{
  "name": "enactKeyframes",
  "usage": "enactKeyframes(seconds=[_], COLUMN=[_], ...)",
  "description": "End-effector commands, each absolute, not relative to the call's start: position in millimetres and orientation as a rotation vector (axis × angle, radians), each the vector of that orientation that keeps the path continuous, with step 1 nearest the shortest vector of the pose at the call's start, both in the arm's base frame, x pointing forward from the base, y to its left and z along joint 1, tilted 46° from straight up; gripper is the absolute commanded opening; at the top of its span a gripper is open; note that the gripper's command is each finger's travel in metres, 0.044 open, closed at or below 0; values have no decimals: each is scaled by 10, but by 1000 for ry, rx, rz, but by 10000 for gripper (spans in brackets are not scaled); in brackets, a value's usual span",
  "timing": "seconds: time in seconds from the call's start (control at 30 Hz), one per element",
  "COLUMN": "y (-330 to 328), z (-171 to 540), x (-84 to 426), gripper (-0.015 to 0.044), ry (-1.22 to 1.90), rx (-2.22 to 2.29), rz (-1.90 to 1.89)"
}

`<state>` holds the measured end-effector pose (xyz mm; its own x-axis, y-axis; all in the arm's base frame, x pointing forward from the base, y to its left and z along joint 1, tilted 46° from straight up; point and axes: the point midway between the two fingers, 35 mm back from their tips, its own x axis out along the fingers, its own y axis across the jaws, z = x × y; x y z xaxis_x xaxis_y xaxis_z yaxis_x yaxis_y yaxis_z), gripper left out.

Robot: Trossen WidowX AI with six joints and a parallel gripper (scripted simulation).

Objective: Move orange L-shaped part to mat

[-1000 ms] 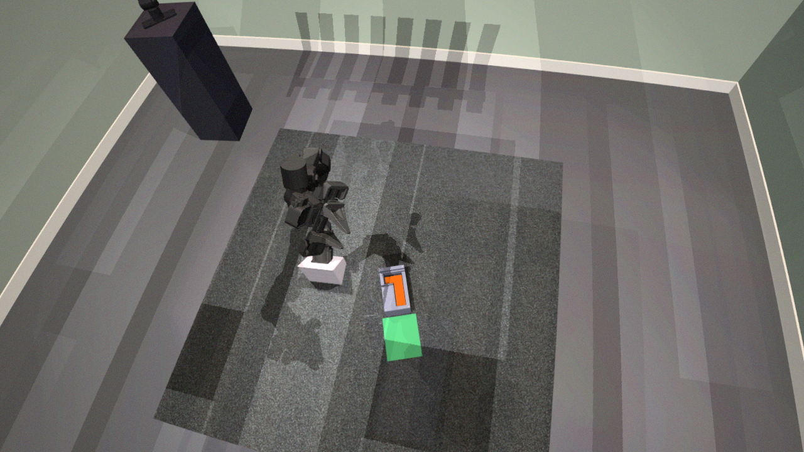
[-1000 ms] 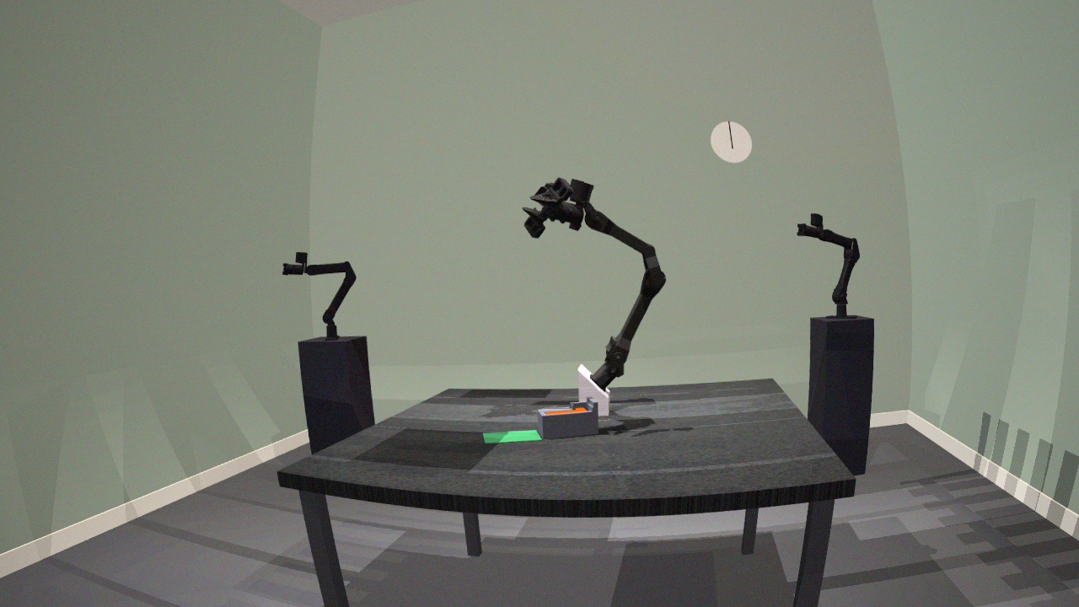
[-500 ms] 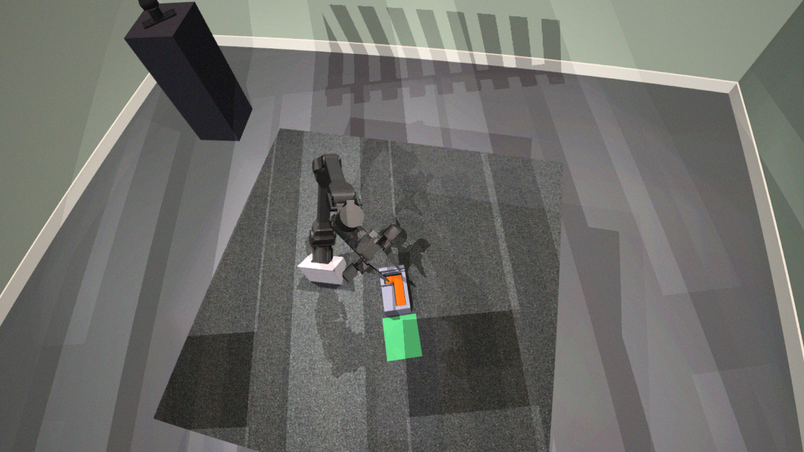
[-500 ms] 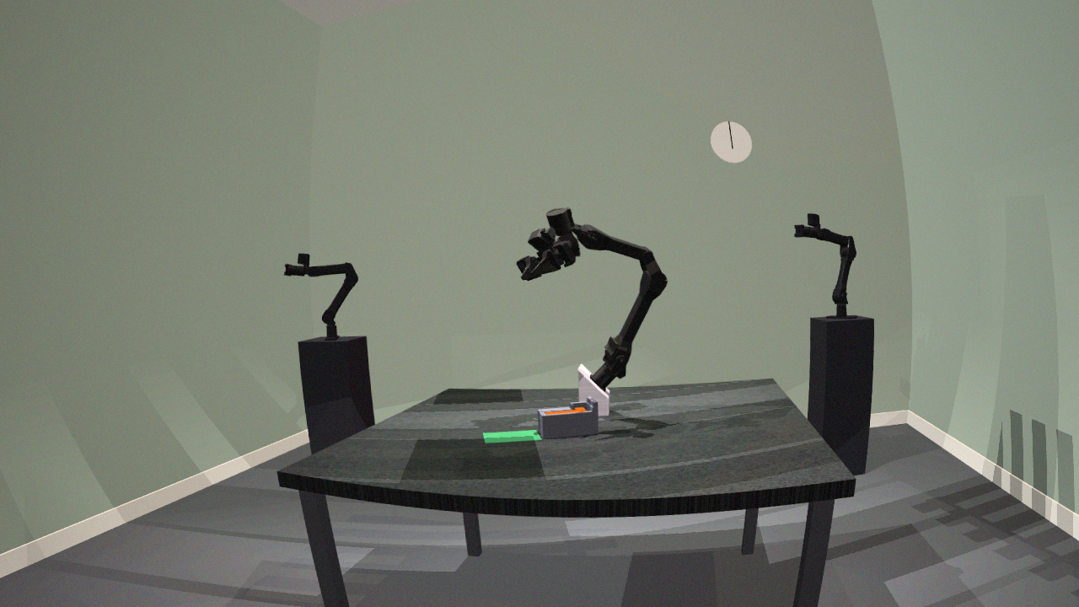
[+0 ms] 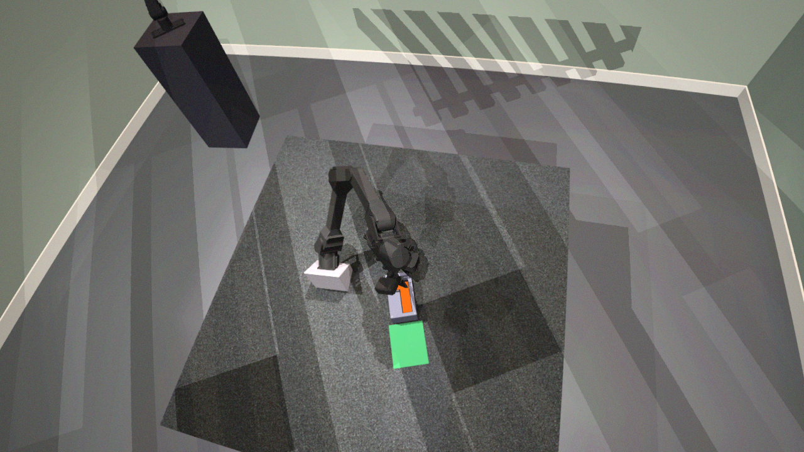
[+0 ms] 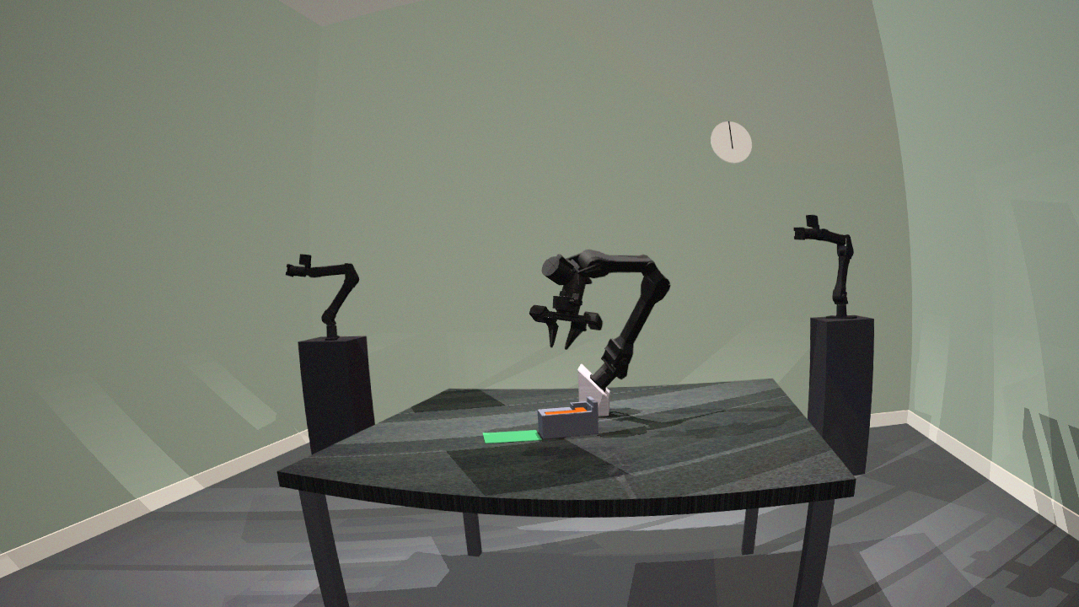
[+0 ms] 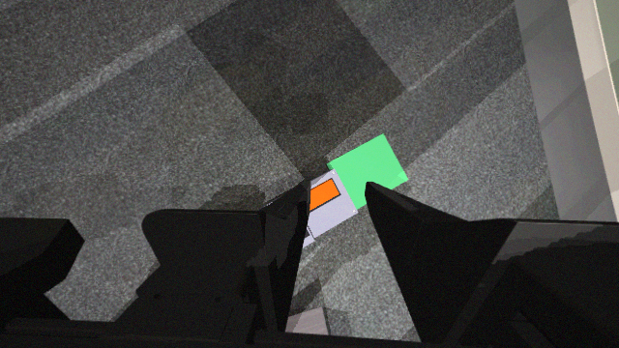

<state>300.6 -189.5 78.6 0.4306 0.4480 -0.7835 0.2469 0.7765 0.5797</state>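
Note:
The orange part (image 5: pixel 406 302) (image 6: pixel 566 411) (image 7: pixel 325 193) lies in the pocket of the grey tray (image 5: pixel 395 307) (image 6: pixel 567 426) (image 7: pixel 334 217). Its straight end, toward the mat, looks level with the tray top. Its L-shaped end is partly hidden by my gripper in the top view and fully hidden in the wrist view. The green mat (image 5: pixel 408 345) (image 6: pixel 510 437) (image 7: pixel 372 161) lies flat against the tray's end, with nothing on it. My gripper (image 6: pixel 560 346) (image 7: pixel 338 187) is open partway and empty, pointing down high above the tray, with a visible gap between the fingertips.
My arm's pale wedge base (image 5: pixel 328 279) (image 6: pixel 593 394) stands beside the tray. A raised wall (image 6: pixel 592 405) rises at the tray end away from the mat. Dark pedestals (image 6: pixel 333 392) (image 6: pixel 841 384) with other arms stand beyond the table.

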Motion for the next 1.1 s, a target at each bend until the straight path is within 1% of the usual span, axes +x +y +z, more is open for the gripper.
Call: enactKeyframes(seconds=[0.0, 0.17, 0.57, 0.83, 1.07], y=[-1165, -742, -726, -226, -211], z=[633, 617, 599, 113, 100], x=[2796, 2602, 2606, 2629, 2627], gripper=[180, 180, 180, 180, 180], ry=[1294, 1342, 1342, 1340, 1340], rx=[519, 414, 414, 415, 416], rz=[518, 782, 782, 784, 784])
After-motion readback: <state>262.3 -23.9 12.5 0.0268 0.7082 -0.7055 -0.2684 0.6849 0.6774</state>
